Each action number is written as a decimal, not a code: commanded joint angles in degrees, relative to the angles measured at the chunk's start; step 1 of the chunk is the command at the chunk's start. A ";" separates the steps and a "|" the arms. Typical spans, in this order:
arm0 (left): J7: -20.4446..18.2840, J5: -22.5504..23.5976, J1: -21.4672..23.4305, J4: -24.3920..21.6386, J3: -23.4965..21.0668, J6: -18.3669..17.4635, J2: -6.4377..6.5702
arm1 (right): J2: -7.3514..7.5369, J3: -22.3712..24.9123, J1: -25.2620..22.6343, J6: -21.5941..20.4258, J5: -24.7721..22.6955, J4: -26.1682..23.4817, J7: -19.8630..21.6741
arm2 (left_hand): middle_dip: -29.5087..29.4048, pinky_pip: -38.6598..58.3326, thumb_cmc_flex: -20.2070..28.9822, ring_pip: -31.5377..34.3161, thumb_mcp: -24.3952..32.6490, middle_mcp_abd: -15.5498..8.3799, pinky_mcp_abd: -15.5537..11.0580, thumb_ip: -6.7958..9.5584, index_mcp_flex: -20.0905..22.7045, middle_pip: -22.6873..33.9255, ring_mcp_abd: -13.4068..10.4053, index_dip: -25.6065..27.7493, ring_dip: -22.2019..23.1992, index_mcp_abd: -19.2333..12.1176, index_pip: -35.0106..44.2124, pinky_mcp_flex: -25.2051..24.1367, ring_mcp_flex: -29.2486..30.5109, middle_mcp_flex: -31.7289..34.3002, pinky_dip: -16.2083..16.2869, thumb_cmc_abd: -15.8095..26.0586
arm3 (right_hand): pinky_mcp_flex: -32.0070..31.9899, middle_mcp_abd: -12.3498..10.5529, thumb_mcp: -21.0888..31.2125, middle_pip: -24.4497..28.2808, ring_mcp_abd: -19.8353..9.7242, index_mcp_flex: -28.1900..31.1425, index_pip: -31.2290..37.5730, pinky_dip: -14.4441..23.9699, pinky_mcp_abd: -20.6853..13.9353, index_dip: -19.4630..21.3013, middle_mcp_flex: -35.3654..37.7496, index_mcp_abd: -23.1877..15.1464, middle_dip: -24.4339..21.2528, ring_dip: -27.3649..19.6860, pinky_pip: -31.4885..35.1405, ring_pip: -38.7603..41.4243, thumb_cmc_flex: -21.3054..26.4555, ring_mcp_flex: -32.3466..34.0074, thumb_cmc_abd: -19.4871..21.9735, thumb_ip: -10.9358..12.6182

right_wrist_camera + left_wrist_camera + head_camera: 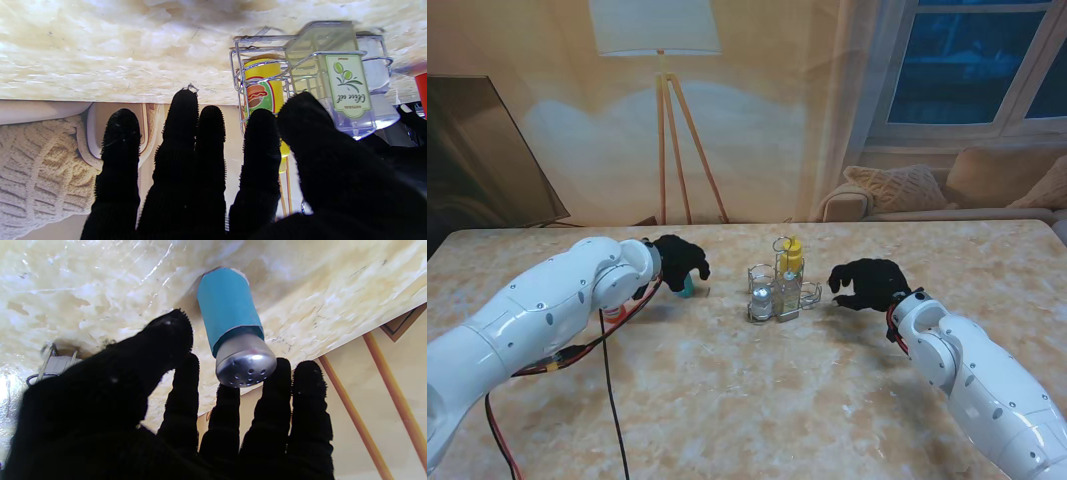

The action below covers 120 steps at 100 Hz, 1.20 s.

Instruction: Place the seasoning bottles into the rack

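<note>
A blue shaker with a perforated silver cap (233,330) stands upright on the marble table, mostly hidden behind my left hand (679,262) in the stand view. That hand (186,413) is open, its fingers spread around the shaker's cap without closing on it. The wire rack (779,292) sits mid-table and holds a yellow mustard bottle (791,256), a clear olive oil bottle (343,83) and a clear shaker (761,298). My right hand (867,283) hovers open just right of the rack, fingers (180,140) apart, holding nothing.
The marble table (727,400) runs wide around the rack. Red and black cables (577,355) hang from my left arm. Beyond the far edge stand a floor lamp tripod (672,150) and a sofa with cushions (907,190).
</note>
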 commanded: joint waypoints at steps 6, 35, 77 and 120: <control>-0.25 -0.01 -0.62 0.90 0.54 0.50 -0.43 | -0.20 -0.23 -0.31 -0.04 -0.01 0.04 0.87 | -0.33 0.65 2.35 0.32 2.63 -0.68 0.51 0.11 -1.67 0.73 0.01 -0.26 -0.42 -1.13 1.86 1.16 1.26 -1.46 0.49 -2.12 | -0.28 0.15 1.40 0.61 -0.53 0.35 0.47 -0.54 0.66 -0.05 0.87 -0.57 0.39 -0.07 1.08 0.48 0.61 0.31 -0.82 0.33; 1.04 -0.61 -1.62 2.43 2.73 1.18 -1.06 | -0.19 -0.19 -0.37 -0.02 -0.07 0.00 0.83 | 0.84 4.28 5.55 4.12 1.70 -1.57 -3.00 0.34 0.51 2.76 -4.00 1.03 3.46 -1.71 7.51 6.00 7.02 0.04 4.46 -0.47 | -0.26 0.14 1.38 0.61 -0.55 0.35 0.47 -0.52 0.68 -0.06 0.86 -0.58 0.39 -0.07 1.11 0.49 0.60 0.32 -0.81 0.32; 1.63 -2.10 -2.15 3.68 3.99 1.97 -1.78 | -0.16 -0.14 -0.40 -0.06 -0.15 0.09 0.77 | 2.31 6.60 8.87 7.78 0.64 -1.30 -8.67 0.62 1.91 5.28 -9.58 3.32 9.81 -0.55 12.70 12.83 13.82 2.29 7.01 1.07 | -0.28 0.23 1.36 0.63 -0.49 0.35 0.46 -0.53 0.68 -0.06 0.87 -0.58 0.40 -0.07 1.09 0.50 0.67 0.31 -0.84 0.36; 1.69 -2.72 -3.11 5.04 5.98 2.22 -2.12 | -0.13 -0.06 -0.47 -0.10 -0.30 0.02 0.79 | 2.12 4.24 12.13 4.91 2.40 -0.27 -9.34 1.37 0.38 4.81 -9.21 1.17 8.87 0.24 9.39 13.51 12.65 1.49 6.95 0.04 | -0.27 0.20 1.50 0.63 -0.58 0.35 0.46 -0.54 0.67 -0.07 0.89 -0.55 0.39 -0.08 1.10 0.47 0.65 0.35 -0.96 0.31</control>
